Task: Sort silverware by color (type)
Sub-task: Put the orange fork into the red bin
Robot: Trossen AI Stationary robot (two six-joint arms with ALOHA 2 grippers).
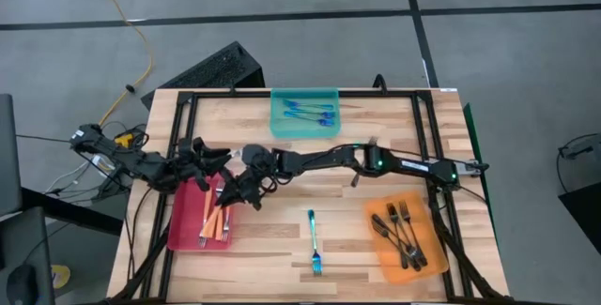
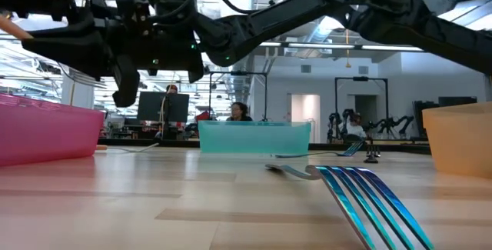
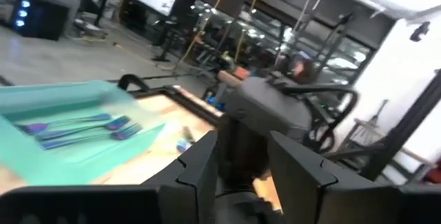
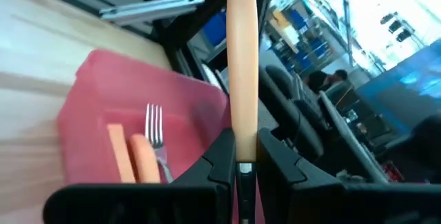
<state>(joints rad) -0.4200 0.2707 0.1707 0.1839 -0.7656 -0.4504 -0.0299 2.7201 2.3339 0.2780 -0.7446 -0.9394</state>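
While held: we see the orange-handled fork (image 4: 242, 65) pinched between the right gripper (image 4: 242, 160)'s fingers, handle pointing away from the wrist, hanging above the red tray (image 4: 89, 107); we judge it is carried there because its own kind already lies in that tray.

Right gripper: reached far across the table, it sits at the red tray's inner edge (image 1: 246, 189), jaws pressed onto the handle.

Red tray: it holds several orange-handled forks (image 1: 215, 221), so we read it as the orange pile.

Left gripper: (image 1: 199, 155) hovers just beside the right one, near the tray's far corner; its fingers stand part open.

Loose fork: one blue fork (image 1: 315, 243) lies alone on the bare wood (image 1: 272, 249), between the red tray and the orange tray (image 1: 380, 263), unsorted.

Teal tray: (image 1: 282, 129) at the table's far edge holds blue forks (image 1: 311, 111), where we judge the loose one belongs.

Orange tray: it carries the dark forks (image 1: 404, 232).

Next step: we expect lowering and release over the red tray.
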